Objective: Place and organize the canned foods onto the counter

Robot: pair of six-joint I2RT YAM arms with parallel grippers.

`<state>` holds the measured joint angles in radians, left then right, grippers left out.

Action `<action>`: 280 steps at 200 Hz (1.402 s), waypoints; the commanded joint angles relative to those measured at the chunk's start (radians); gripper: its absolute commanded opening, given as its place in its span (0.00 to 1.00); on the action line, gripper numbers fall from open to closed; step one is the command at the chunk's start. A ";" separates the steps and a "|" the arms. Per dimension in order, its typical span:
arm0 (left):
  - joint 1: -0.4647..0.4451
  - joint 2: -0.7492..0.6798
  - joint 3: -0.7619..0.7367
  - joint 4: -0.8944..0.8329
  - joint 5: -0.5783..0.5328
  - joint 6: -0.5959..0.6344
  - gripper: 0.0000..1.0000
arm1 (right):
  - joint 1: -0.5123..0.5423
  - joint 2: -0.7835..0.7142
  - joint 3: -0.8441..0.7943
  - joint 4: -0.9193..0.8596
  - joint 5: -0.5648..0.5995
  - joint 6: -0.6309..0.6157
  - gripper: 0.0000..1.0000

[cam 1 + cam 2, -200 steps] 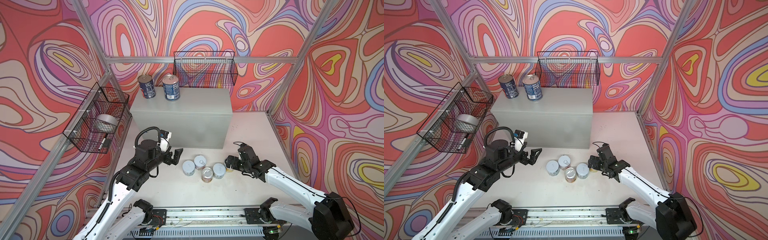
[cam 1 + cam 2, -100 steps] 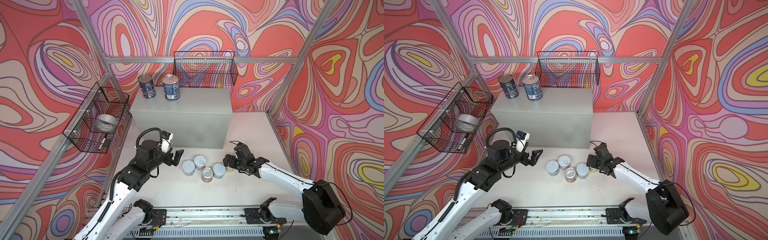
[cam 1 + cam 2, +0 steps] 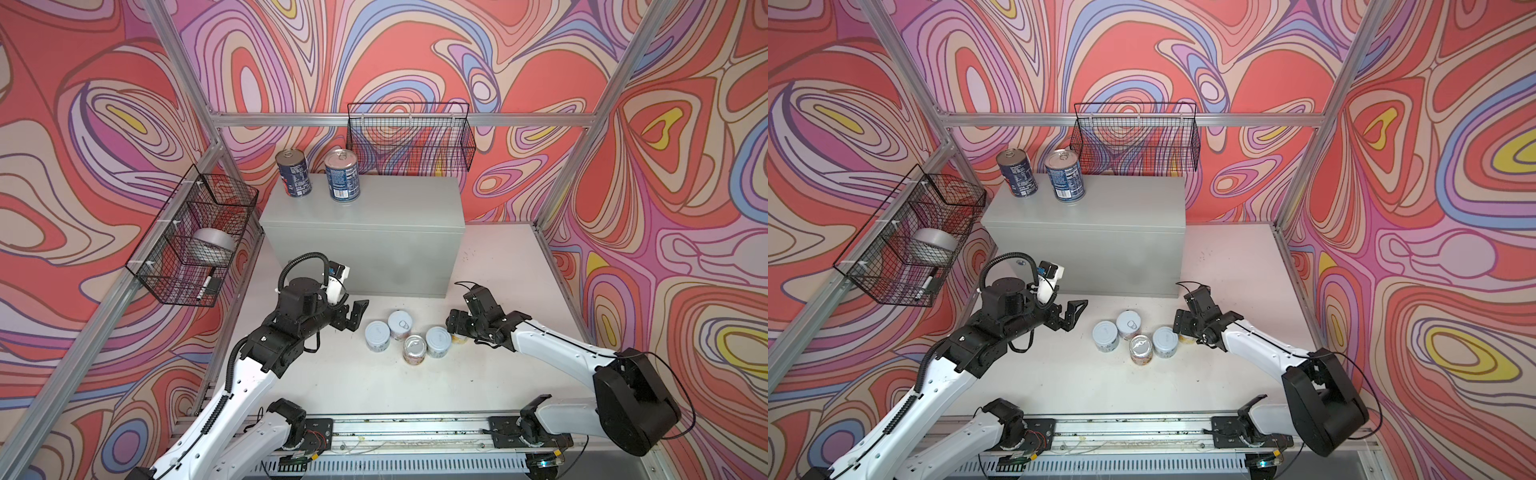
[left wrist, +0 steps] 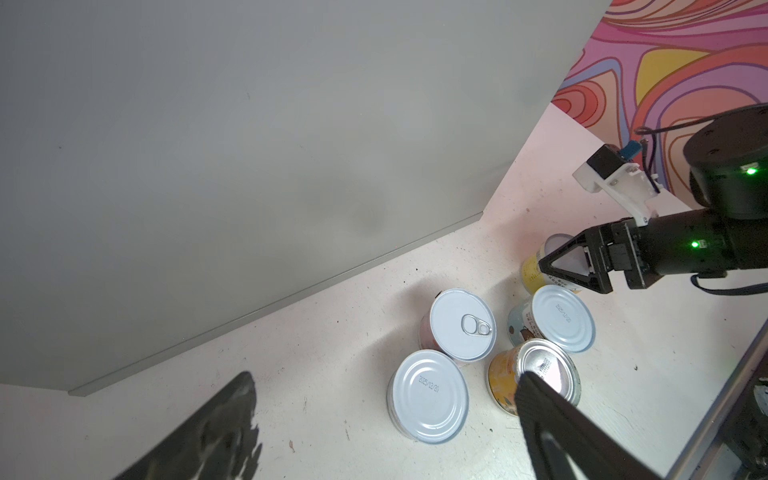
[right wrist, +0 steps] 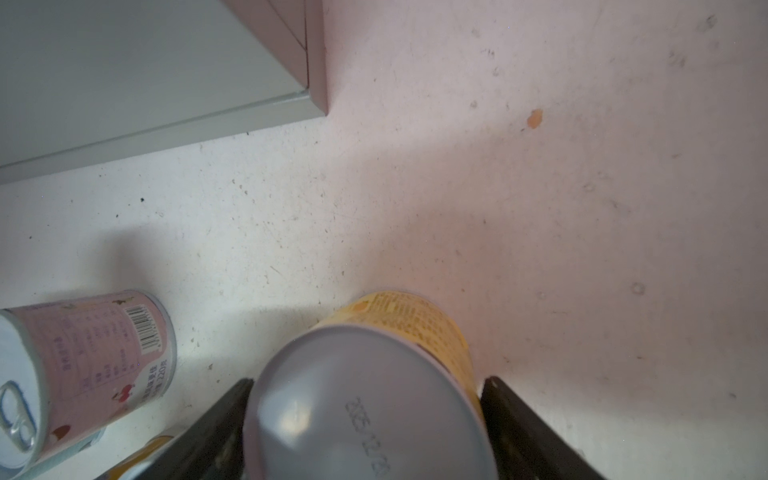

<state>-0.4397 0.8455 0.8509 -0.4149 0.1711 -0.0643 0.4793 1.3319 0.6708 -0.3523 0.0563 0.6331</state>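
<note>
Top views. The counter stands at the back of the table. A dark-blue can and a second dark-blue can stand upright near each other on its top, toward the left rear.

In front of the counter, four short cans cluster on the table: plain-lidded can, pink can, shiny-lidded can, pale can.

The left gripper hangs just left of the cluster, fingers spread wide, holding nothing. The right gripper is low at the cluster's right edge, over a yellow can that is mostly hidden. A tape roll lies in the side wire basket.

Left wrist view. The left gripper is wide open, with the plain-lidded can and pink can ahead of it. The pink can has a pull tab. The pale can and shiny-lidded can sit close together. The counter front fills the background. One finger of the right gripper crosses the yellow can.

Right wrist view. The yellow can stands upright on the table between the right gripper's fingers, one close against each side. Whether they squeeze it I cannot tell. The pink can stands apart from it, and a corner of the counter shows beyond.
</note>
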 commanded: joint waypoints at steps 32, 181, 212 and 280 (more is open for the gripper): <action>-0.006 -0.009 0.002 0.009 -0.018 -0.007 1.00 | 0.005 0.028 0.021 -0.025 0.045 0.022 0.84; -0.006 -0.048 -0.023 0.034 -0.067 -0.080 1.00 | 0.004 0.050 0.028 0.031 -0.034 0.059 0.74; -0.006 -0.049 -0.026 0.032 -0.074 -0.078 1.00 | 0.004 0.058 0.029 0.033 -0.002 0.055 0.72; -0.006 -0.039 -0.021 0.028 -0.061 -0.080 1.00 | 0.004 0.081 0.042 0.034 -0.024 0.052 0.70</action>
<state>-0.4397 0.8062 0.8345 -0.3908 0.1070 -0.1360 0.4801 1.3842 0.7074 -0.2977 0.0666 0.6682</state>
